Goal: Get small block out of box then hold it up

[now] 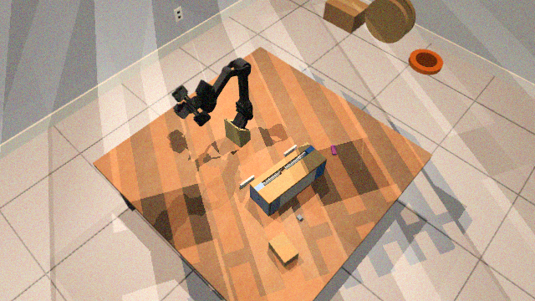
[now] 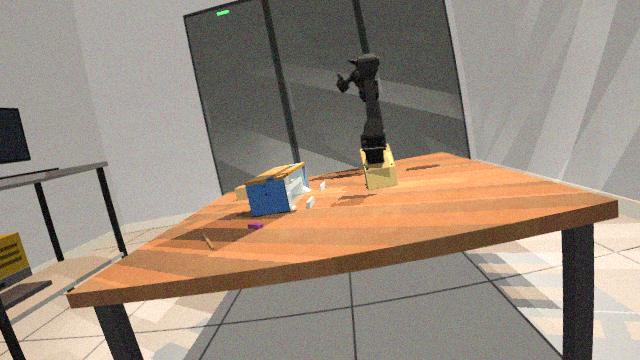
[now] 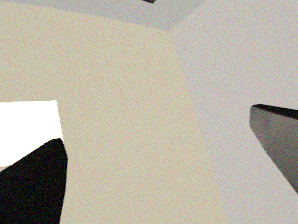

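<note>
A: Purple block [image 1: 333,150] lies on the desk [image 1: 368,196], just outside one end of the box [image 1: 288,177], toward a desk corner.

B: Where is the pincer [image 1: 189,109]?

A: Raised high off the desk near the opposite corner, well apart from box and block, fingers spread wide, holding nothing.

B: And the wrist view?

A: Only pale wall and the two fingers [image 3: 29,205].

Your jaws hang high, nothing near them; well below and ahead, the box [image 1: 288,180] and two white strips [image 1: 247,181] crowd the surface [image 1: 175,226].
</note>
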